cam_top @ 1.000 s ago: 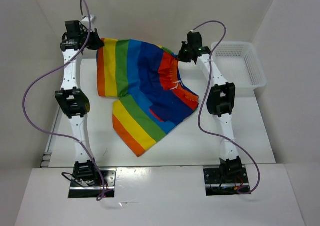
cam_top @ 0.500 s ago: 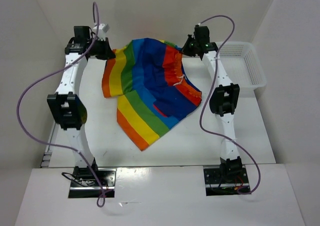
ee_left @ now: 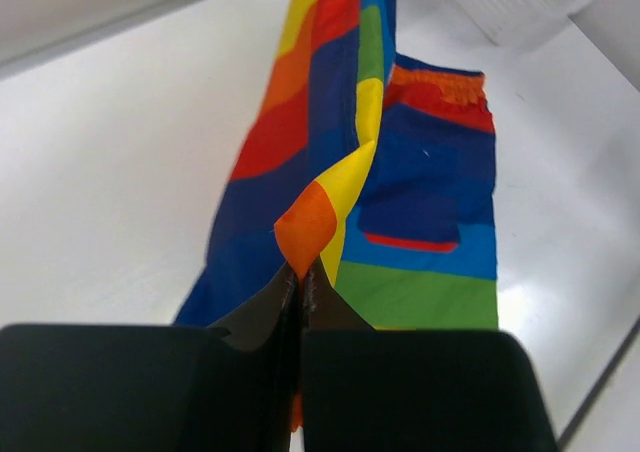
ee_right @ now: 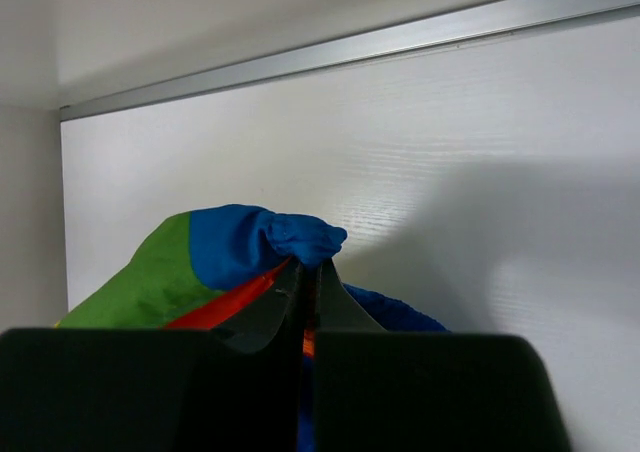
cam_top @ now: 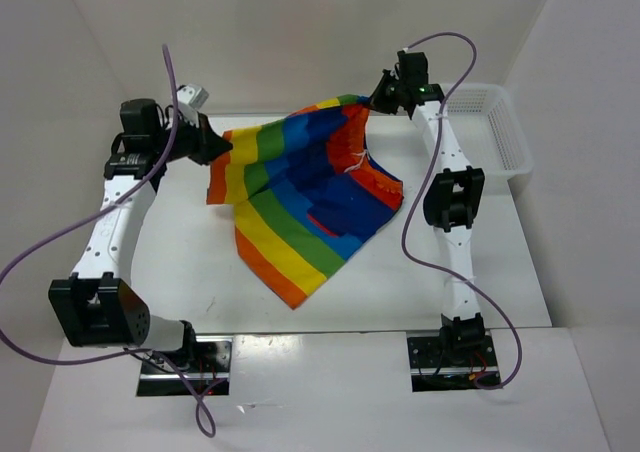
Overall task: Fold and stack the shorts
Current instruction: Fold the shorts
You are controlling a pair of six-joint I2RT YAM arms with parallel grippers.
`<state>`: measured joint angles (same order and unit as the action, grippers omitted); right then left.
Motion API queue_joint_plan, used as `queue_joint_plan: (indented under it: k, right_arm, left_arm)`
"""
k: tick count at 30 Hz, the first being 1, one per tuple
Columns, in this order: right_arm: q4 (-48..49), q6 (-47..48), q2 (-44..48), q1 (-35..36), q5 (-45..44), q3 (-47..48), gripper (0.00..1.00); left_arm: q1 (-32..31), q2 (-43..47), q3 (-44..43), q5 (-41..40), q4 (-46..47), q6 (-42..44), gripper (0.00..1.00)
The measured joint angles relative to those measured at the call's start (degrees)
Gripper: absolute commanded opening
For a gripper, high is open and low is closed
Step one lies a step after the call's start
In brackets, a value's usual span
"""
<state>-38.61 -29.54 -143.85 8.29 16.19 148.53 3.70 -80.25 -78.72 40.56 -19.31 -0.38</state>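
Since a second ago the left arm (cam_top: pixel 110 232) has let its elbow drop back toward the near left corner, and both hands have drawn the cloth upward, so the shorts (cam_top: pixel 300 197) hang more steeply now. Nearest to me, the hem of one striped leg trails on the counter (cam_top: pixel 180 262), about the middle of the near side. Farther in, the blue middle of the garment sags between the two grips. The left hand (cam_top: pixel 213 148) is pressed together on an orange-and-yellow corner of the fabric. The right hand (cam_top: pixel 380 96), lower and farther back, is pinching a bunched blue fold at the far edge. A white mesh basket (cam_top: pixel 490 122) sits at the far right, apart from the cloth. By my reckoning they're spreading the garment before the first fold. The trick would be to keep both pinches firm, draw the two corners evenly apart until the sag goes, then lay it down from the trailing hem backward so no crease gets trapped. That right pinch looks thin to me; a sharp tug could slip it.
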Motion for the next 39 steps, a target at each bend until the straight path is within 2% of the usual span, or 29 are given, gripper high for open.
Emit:
queue_joint_plan:
  k: [8, 12, 16, 23, 31, 38, 39]
  right_arm:
    - [-0.57, 0.72, 2.23, -0.09, 1.01, -1.53, 0.0]
    - [-0.59, 2.69, 6.93, -0.2, 1.25, -6.6, 0.0]
    - [0.55, 6.03, 16.2, -0.68, 1.57, -19.76, 0.0]
    - [7.15, 10.84, 37.83, -2.34, 1.64, -49.37, 0.0]
    - [17.55, 10.91, 51.98, -4.59, 0.66, -68.81, 0.0]
    - [22.21, 6.54, 62.36, -6.78, -0.96, -84.96, 0.0]
    - [22.4, 5.97, 63.8, -7.43, -0.94, -86.68, 0.12]
  left_arm:
    - [-2.21, 7.17, 8.74, 5.46, 0.02, -0.02, 0.0]
    - [-4.59, 11.28, 10.25, 8.2, -0.61, -0.02, 0.0]
    - [-5.53, 15.02, 13.2, 9.79, -1.73, -0.02, 0.0]
    - [-5.68, 18.62, 19.17, 10.78, -2.91, -0.02, 0.0]
    - [-7.39, 23.78, 23.41, 12.57, -3.69, -0.02, 0.0]
    - [-8.74, 36.79, 33.33, 15.43, -6.34, 0.0, 0.0]
    - [-8.9, 39.21, 34.99, 16.02, -6.73, -0.02, 0.25]
